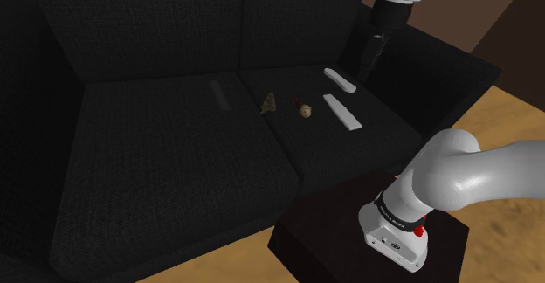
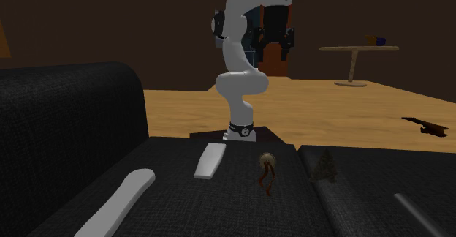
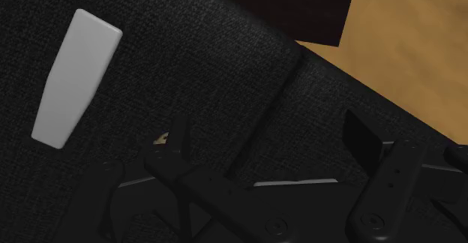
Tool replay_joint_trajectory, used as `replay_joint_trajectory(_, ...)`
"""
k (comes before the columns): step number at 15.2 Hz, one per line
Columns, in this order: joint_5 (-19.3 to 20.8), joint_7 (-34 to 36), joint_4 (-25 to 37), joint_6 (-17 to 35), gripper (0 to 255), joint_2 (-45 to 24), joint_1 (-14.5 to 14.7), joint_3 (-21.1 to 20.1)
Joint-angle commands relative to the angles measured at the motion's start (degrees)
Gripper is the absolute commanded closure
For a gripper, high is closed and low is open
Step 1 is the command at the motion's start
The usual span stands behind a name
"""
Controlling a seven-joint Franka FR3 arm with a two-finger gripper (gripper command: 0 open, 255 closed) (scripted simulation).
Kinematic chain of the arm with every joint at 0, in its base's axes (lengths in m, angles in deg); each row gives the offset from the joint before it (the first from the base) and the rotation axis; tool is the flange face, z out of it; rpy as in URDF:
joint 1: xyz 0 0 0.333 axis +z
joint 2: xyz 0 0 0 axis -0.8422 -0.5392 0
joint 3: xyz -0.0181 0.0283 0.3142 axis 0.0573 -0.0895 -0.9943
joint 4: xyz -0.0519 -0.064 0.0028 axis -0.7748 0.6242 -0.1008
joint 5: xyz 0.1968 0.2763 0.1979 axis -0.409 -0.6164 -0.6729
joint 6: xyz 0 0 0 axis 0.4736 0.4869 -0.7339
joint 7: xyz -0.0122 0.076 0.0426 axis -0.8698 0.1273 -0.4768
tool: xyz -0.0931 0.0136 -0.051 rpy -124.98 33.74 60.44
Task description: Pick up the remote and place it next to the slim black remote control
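White tapered remote (image 3: 77, 76) lies flat on the black fabric sofa (image 1: 166, 159), off to one side of the black fingers (image 3: 174, 148), which stand apart with nothing between them. The all-black gripper (image 1: 374, 50) hangs above the seat's armrest end. A longer white remote (image 1: 338, 79) lies nearby. Past a small round tan object (image 1: 305, 111) and a tan wedge (image 1: 269, 103), the slim black remote control (image 1: 219, 94) rests on the other cushion.

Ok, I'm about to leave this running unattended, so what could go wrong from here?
Two alike white remotes lie on one cushion, the rear remote and the front remote; the open gripper could take the wrong one. The slim black remote barely shows against the dark sofa, so placement may miss. A small round object and a triangular piece lie between and could get knocked.
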Motion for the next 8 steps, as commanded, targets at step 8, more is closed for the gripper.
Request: replay_joint_trajectory(8, 3.81, -3.56, -0.74, 9.14, 0, -8.12, -3.34, 6.11)
